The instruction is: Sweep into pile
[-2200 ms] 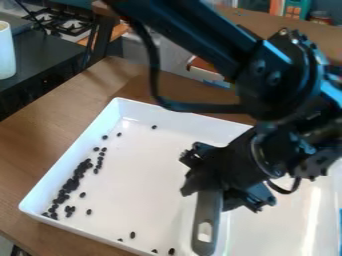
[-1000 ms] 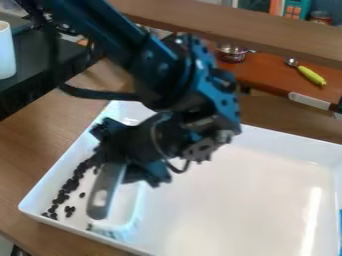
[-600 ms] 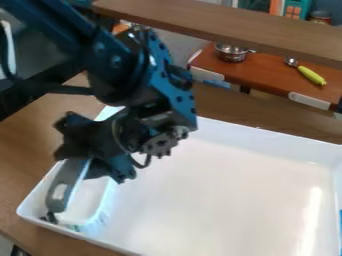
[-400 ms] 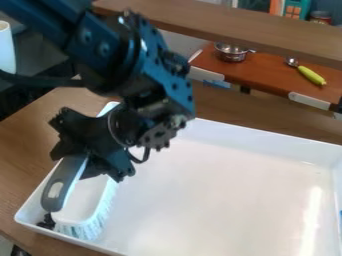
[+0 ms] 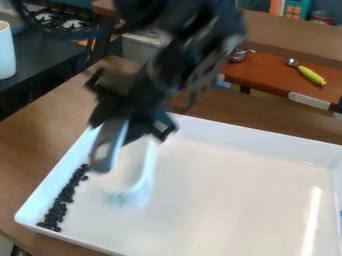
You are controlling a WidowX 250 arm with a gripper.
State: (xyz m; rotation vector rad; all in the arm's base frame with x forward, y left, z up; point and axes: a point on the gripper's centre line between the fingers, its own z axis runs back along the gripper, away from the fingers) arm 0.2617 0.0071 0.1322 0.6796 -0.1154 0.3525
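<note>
The gripper (image 5: 127, 116) is closed on the handle of the brush (image 5: 109, 144), whose head is over the tray (image 5: 227, 239), just inboard of the beans (image 5: 65, 196). These lie in a narrow strip against the wall at the view's left, thickest towards the near corner, a few straggling at the far end. The sweep looks mostly done; what remains is tidying the strip into a tighter heap.

To do it well, set the bristles down flat beyond the far stragglers, close to the wall but not jammed on it, then draw slowly towards the near corner with light, even pressure. Too much speed could flick beans away; lifting before the corner could leave some behind.
</note>
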